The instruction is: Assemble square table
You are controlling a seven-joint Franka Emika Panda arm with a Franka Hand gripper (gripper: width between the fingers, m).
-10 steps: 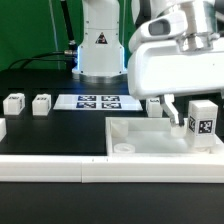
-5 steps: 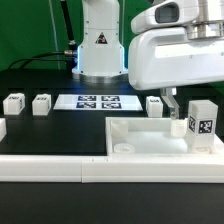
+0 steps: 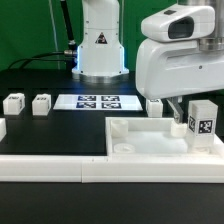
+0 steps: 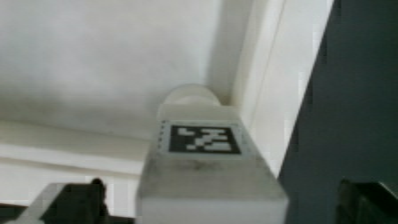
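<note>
The white square slab (image 3: 150, 150) lies on the table at the exterior view's right. A white leg with a tag (image 3: 203, 122) stands upright at its right corner. My gripper (image 3: 188, 112) hangs over that leg, open, with one dark finger (image 3: 177, 113) showing beside it. In the wrist view the leg (image 4: 205, 140) stands between my spread fingertips (image 4: 71, 202), with a gap on each side, and the slab (image 4: 71, 70) lies below. My gripper (image 4: 217, 208) holds nothing.
Two loose legs (image 3: 14, 103) (image 3: 42, 103) stand at the exterior view's left, and another leg (image 3: 155, 105) stands behind the slab. The marker board (image 3: 97, 101) lies in front of the robot base. The long white border rail (image 3: 50, 165) runs along the front.
My gripper has moved toward the exterior view's right, closer over the upright leg. The leg and slab have not moved.
</note>
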